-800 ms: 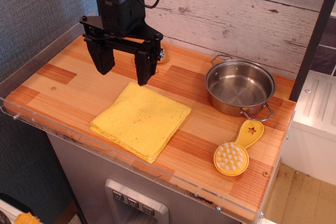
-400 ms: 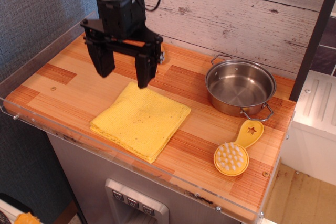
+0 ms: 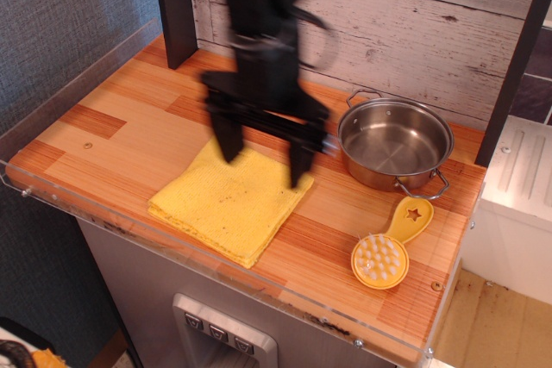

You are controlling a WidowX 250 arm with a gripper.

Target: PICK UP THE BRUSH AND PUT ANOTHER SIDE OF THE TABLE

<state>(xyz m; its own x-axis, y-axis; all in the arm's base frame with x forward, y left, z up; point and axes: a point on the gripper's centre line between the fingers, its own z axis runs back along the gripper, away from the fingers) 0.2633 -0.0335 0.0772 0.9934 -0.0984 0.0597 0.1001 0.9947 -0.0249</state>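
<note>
The yellow brush (image 3: 386, 247) lies flat on the wooden table (image 3: 112, 118) near its front right corner. Its white bristles face up and its handle with the star cutout points toward the pot. My black gripper (image 3: 264, 161) is blurred by motion and hangs open above the far right part of the yellow folded cloth (image 3: 231, 198). Its two fingers (image 3: 228, 140) are spread wide and hold nothing. The brush is to the gripper's right and nearer the front edge.
A steel pot (image 3: 395, 142) with two handles stands at the back right, just behind the brush. A clear acrylic rim (image 3: 78, 204) runs along the table's edges. A white wooden wall stands behind, and a dark post (image 3: 177, 6) at back left.
The gripper has moved quickly to the right and forward, from the table's back left to above the cloth's right part. It stays open. The brush, cloth and pot have not moved.
</note>
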